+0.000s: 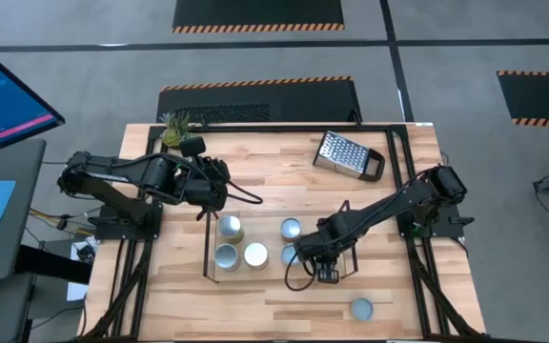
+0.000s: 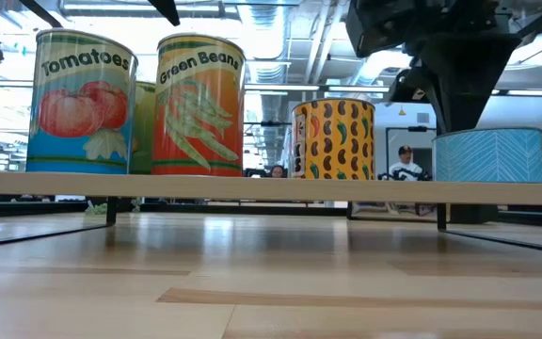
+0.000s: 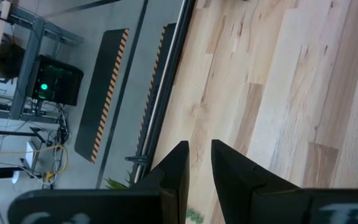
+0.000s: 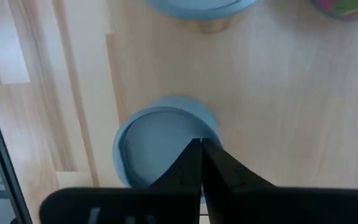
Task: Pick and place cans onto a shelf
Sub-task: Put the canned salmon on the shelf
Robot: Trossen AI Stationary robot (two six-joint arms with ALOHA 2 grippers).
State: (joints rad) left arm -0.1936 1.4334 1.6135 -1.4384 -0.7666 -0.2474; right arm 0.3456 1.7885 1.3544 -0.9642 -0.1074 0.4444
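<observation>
**Right gripper over a shelf can, fingers together**

Right gripper [image 1: 305, 255] hangs with fingers nearly touching, holding nothing; a blue-topped can [image 4: 163, 144] stands upright directly beneath it on the shelf [image 1: 208, 250]. A loose can [image 1: 361, 309] lies on the desk [image 1: 389, 276] off the shelf, nearer the right arm than the left. Left gripper [image 1: 219, 195] waits by the shelf's far corner, narrowly parted, empty. Judgement: loose can next, axis vertical.

Six cans [image 1: 229, 227] upright on shelf [image 1: 206, 250]; one [image 1: 361, 309] apparently apart.
</observation>
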